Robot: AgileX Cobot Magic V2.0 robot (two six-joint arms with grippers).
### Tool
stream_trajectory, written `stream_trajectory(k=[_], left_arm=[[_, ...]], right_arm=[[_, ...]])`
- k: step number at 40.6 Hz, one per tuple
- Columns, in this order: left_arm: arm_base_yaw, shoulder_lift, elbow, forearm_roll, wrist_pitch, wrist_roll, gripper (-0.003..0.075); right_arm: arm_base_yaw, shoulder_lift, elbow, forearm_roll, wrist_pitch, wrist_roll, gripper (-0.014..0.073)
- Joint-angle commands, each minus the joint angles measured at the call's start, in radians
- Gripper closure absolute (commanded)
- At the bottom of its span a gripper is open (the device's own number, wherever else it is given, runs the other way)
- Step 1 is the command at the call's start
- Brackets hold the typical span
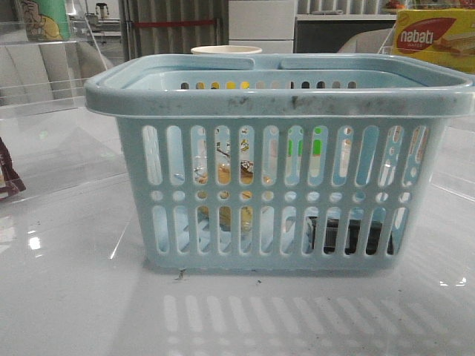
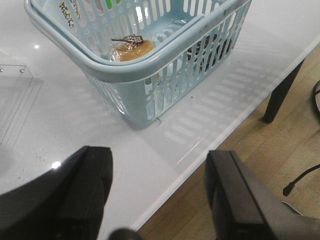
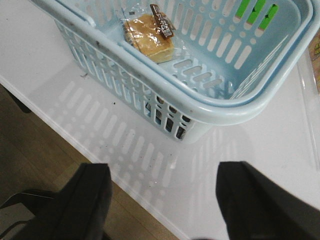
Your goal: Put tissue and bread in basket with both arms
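Your left gripper (image 2: 157,200) and right gripper (image 3: 162,200) gape empty; bread (image 3: 148,37), soft and crinkly-wrapped in basket (image 3: 220,107), wants a light grip across its middle.

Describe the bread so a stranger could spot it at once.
Find the pale blue basket on the white table. Inside on its floor lies the bread, golden-brown in a clear wrapper with a dark label strip. The dark pack near it is flat and nearly black.
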Motion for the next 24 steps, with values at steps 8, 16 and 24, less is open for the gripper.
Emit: stream_trajectory(k=[8,16,24], left_arm=[[-0.007,0.001,-0.026,-0.012,-0.076,-0.009,0.0341],[-0.007,0.001,-0.026,-0.012,-0.076,-0.009,0.0505],[-0.007,0.001,-0.026,-0.012,-0.076,-0.009,0.0616]], right_arm=[[0.000,-0.002,-0.028,-0.006,-0.044,-0.005,0.0183],[0.000,-0.002,-0.028,-0.006,-0.040,-0.005,0.0452],[0.000,-0.002,-0.028,-0.006,-0.038,-0.005,0.0571]])
